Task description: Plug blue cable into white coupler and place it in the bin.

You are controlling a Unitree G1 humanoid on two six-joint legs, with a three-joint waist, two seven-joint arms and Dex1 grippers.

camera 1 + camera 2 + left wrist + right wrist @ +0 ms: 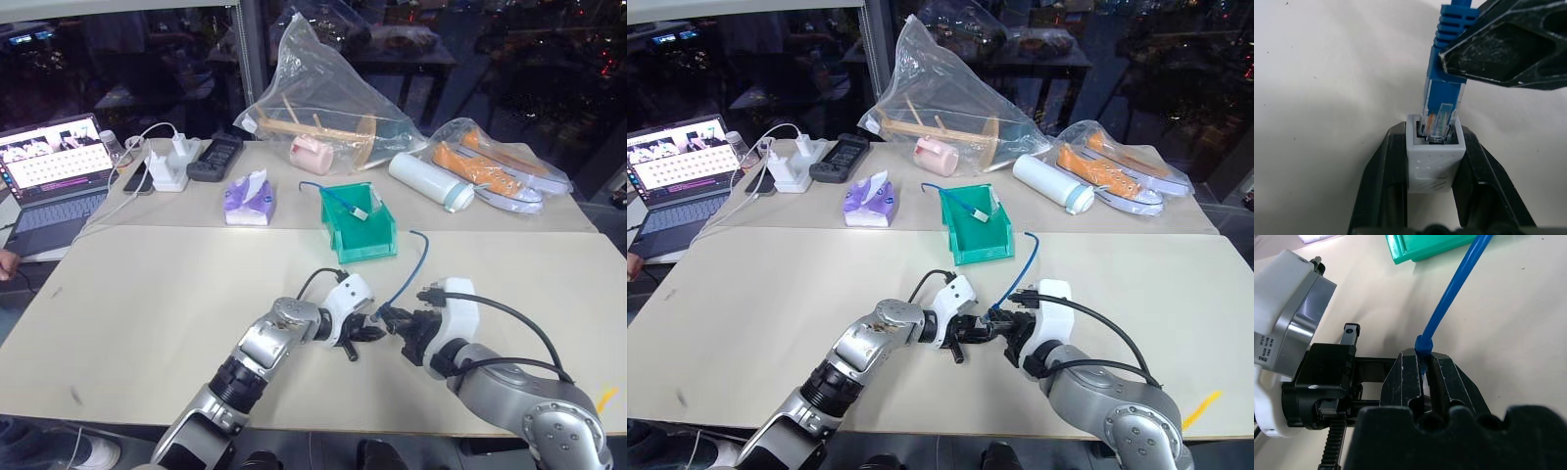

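Here, over the near part of the pale beige worktop (pixel 147 304), the two grippers meet tip to tip. The left gripper (pixel 1432 161) has its two black fingers (pixel 1382 186) closed on the sides of the tiny white boxy plastic coupler (pixel 1434 161), whose socket faces outward. The right gripper (pixel 1422 377) has its fingers (pixel 1400 377) pinched tight on the boot of the thin bright-blue cable (pixel 1454 289), just behind the plug. In the left wrist view the clear plug (pixel 1439 120) sits with its tip inside the coupler's socket; whether it is fully seated cannot be told. From the right gripper the cable rises in a curve toward the small green plastic bin (pixel 358 230), which stands farther back at the middle of the worktop. Another blue cable with a white block (pixel 360 211) already lies in that bin.
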